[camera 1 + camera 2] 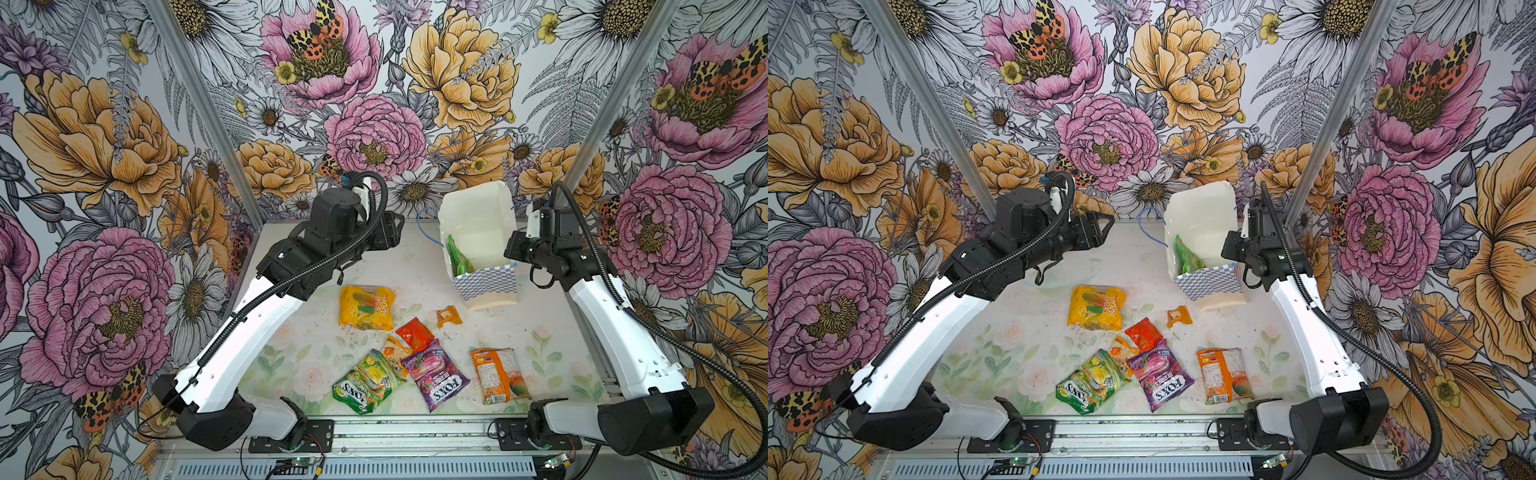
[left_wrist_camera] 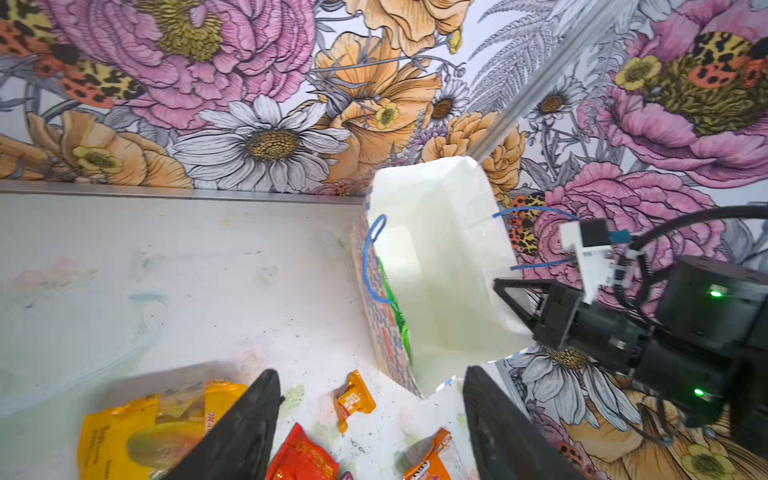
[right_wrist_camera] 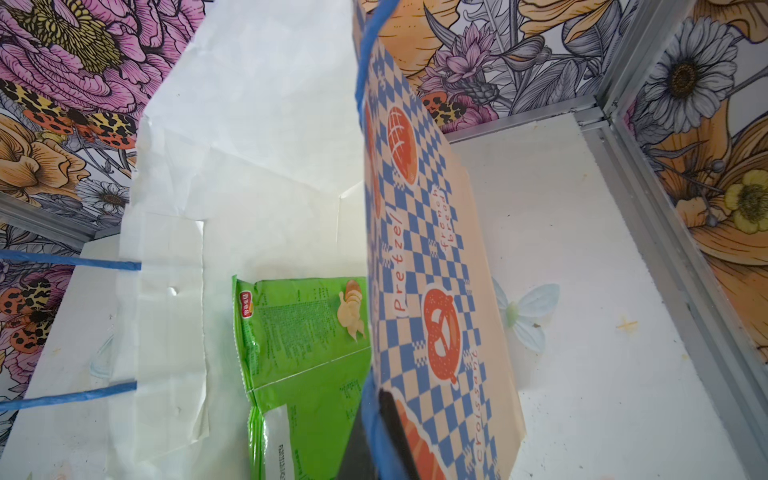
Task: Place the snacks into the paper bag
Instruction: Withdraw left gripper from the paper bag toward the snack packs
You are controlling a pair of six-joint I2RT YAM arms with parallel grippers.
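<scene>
The left gripper hangs with its jaws spread wide and empty, tips facing the paper bag. Bare table lies between them, crossed only by the bag's blue cord handle, which loops toward the tips. The right gripper is pinched tight on the rim of the bag's checkered wall, one finger inside and one outside. Past its tips a green chip packet stands inside the bag. Below the left gripper lie a yellow packet, a red packet and a small orange wrapper. A green FOX'S packet and a purple FOX'S packet lie farther forward, well apart from both grippers.
</scene>
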